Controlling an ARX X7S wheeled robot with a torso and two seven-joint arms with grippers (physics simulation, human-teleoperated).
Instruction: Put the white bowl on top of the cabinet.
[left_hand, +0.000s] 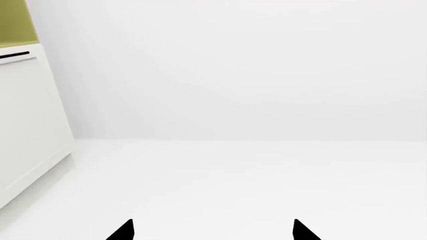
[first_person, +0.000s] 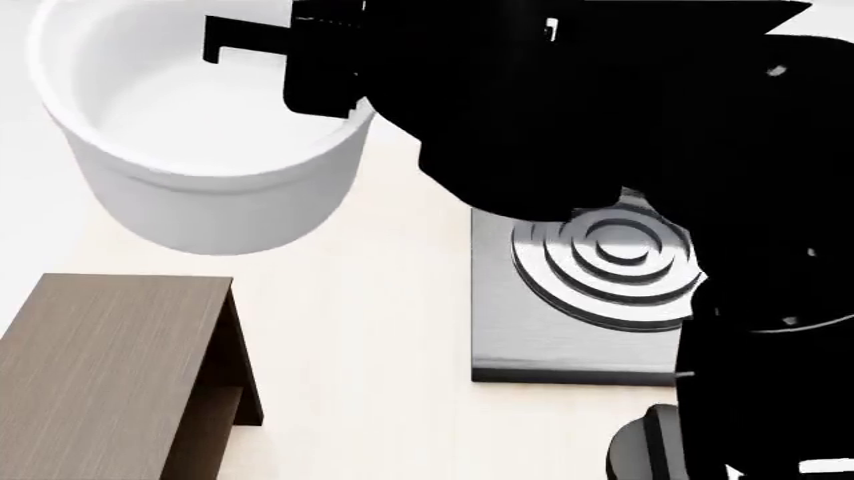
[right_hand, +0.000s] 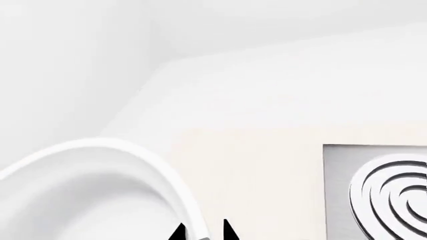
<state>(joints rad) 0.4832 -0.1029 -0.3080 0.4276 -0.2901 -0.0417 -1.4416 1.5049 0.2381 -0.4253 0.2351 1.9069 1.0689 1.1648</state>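
Note:
The white bowl (first_person: 214, 190) hangs high and close in the head view, above and beyond the dark brown cabinet (first_person: 107, 360), whose flat top is bare. My right gripper (first_person: 331, 92) is shut on the bowl's rim at its right side. The right wrist view has the bowl's (right_hand: 87, 190) rim band passing between the two tips of the right gripper (right_hand: 203, 231), one tip inside the wall and one outside. My left gripper (left_hand: 213, 231) is open with nothing between its fingers, facing white floor and wall; the head view does not hold it.
A grey metal stove plate (first_person: 534, 330) with concentric rings lies on the pale tabletop (first_person: 360, 330) right of the cabinet, and appears too in the right wrist view (right_hand: 387, 190). My black right arm (first_person: 601, 100) covers the upper right. A white unit (left_hand: 27, 125) stands beside the left gripper.

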